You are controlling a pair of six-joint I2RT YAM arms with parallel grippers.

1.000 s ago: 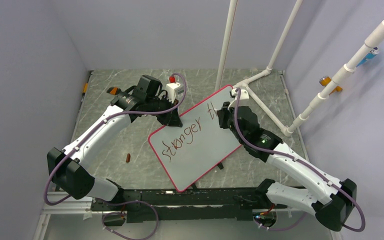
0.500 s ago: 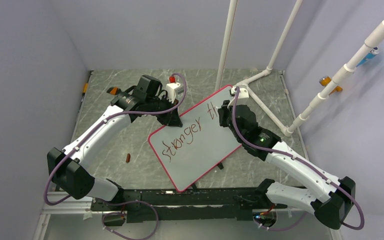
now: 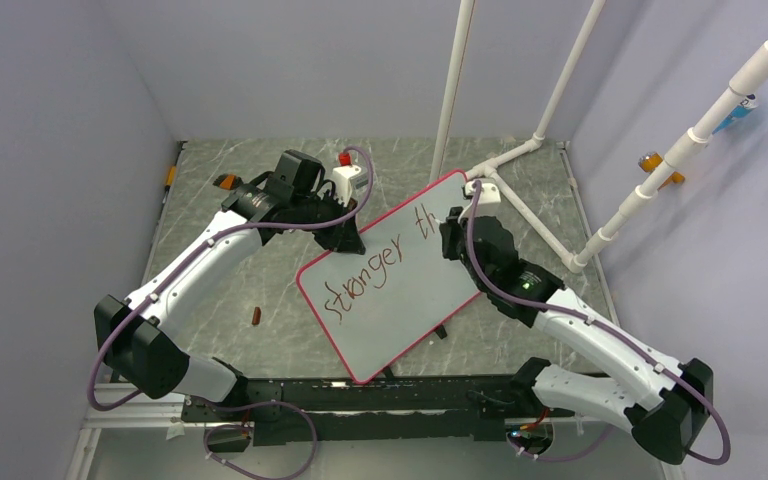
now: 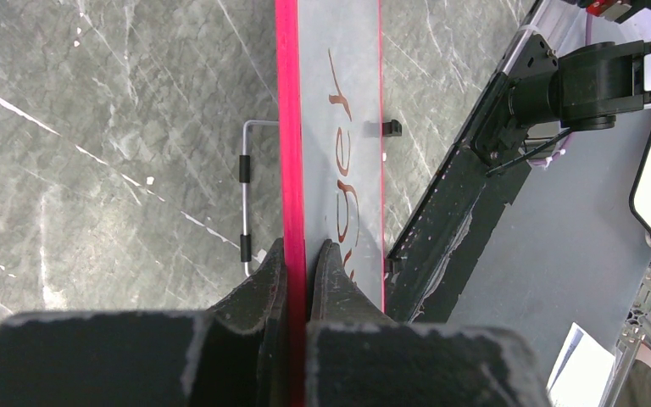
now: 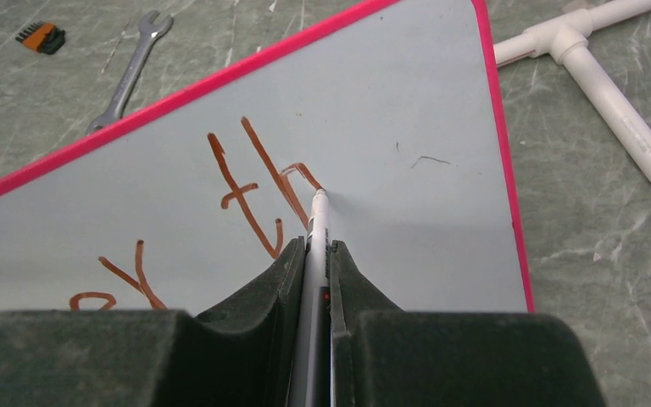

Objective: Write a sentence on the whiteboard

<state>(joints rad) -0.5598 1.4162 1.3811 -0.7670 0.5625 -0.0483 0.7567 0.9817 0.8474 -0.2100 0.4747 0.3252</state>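
Observation:
The whiteboard [image 3: 400,300], white with a pink-red rim, stands tilted mid-table. My left gripper [image 3: 348,240] is shut on its upper-left rim; in the left wrist view the rim [image 4: 288,127] runs straight between the fingers of that gripper [image 4: 305,254]. The sentence [image 3: 370,275] reads "stronger th" in dark red. My right gripper [image 3: 450,232] is shut on a white marker [image 5: 315,229]. The marker's tip touches the board [image 5: 407,93] at the hump of the "h" [image 5: 292,182], in front of the right gripper [image 5: 309,250].
White PVC pipes [image 3: 520,160] stand and lie at the board's far right corner, also in the right wrist view [image 5: 619,102]. A wrench [image 5: 131,72] and an orange bit holder [image 5: 38,36] lie beyond the board. A small brown object [image 3: 255,317] lies left of it.
The right gripper has shifted slightly right and nearer with the marker, and the stroke after "t" has become an "h". The left arm and the board have not moved.

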